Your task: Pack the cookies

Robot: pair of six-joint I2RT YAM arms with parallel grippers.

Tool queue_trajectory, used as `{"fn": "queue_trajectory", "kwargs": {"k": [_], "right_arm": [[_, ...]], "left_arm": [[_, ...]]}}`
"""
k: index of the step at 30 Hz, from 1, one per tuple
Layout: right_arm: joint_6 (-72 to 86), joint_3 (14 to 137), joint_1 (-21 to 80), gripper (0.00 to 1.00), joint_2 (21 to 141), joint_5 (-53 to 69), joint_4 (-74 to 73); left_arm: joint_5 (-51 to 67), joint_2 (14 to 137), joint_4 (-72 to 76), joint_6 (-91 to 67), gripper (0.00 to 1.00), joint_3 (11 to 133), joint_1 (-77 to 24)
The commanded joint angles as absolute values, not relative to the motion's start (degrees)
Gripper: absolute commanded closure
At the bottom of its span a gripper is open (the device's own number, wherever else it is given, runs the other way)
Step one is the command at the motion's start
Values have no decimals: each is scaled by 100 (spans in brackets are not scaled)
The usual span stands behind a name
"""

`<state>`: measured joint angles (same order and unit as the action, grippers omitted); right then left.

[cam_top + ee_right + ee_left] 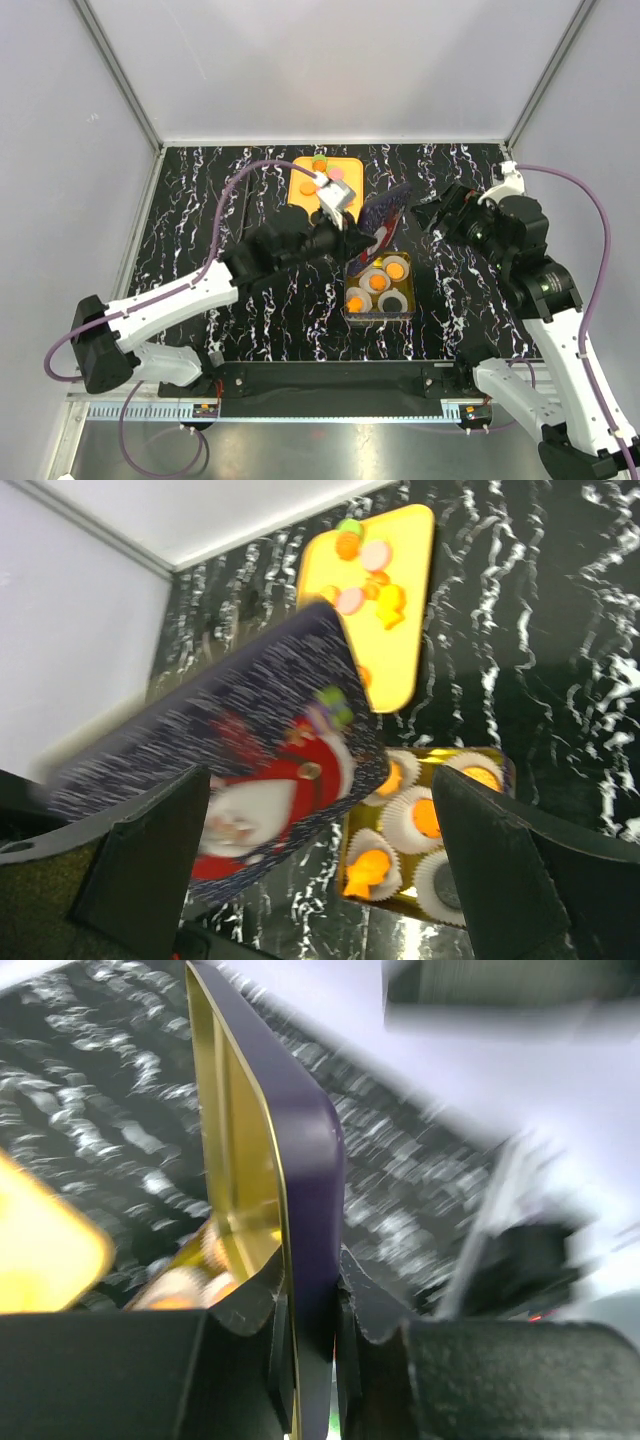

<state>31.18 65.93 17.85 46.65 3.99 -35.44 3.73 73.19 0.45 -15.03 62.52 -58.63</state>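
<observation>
My left gripper (pixel 366 240) is shut on the rim of a dark blue tin lid (pixel 388 212) with a Santa picture and holds it on edge above the table. In the left wrist view both fingers (pixel 240 1360) clamp the lid's rim (pixel 310 1190), with its gold inside on the left. The gold tin (pixel 349 303) holds white paper cups with orange and dark cookies (pixel 396 270). More cookies (pixel 320 162) lie on a yellow tray (pixel 302 192). My right gripper (pixel 428 212) is open and empty beside the lid. In the right wrist view the lid (pixel 250 770) hangs between its fingers (pixel 510 860), partly over the tin (pixel 498 768).
The tin stands at the middle of the black marbled table (pixel 200 220), and the yellow tray (pixel 400 650) lies behind it near the back wall. White walls close off the left, right and back sides. A black rail (pixel 330 380) runs along the near edge.
</observation>
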Motion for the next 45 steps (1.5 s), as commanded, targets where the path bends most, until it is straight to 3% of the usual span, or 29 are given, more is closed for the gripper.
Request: {"fn": "queue_trajectory", "kwargs": {"k": [1, 8, 26, 45], "right_arm": [[2953, 6286, 1802, 0, 4562, -202, -3630], [3129, 5635, 1802, 0, 4395, -307, -3481], [3568, 3947, 1802, 0, 4315, -387, -2602], [3814, 2593, 1793, 0, 4148, -18, -986]], "left_arm": [[2055, 7171, 1589, -3688, 100, 6119, -5389], [3032, 7935, 4085, -6440, 100, 5204, -4896], [3480, 9491, 5624, -7734, 100, 4597, -4597], [3691, 10564, 6714, -8086, 100, 4219, -4254]]}}
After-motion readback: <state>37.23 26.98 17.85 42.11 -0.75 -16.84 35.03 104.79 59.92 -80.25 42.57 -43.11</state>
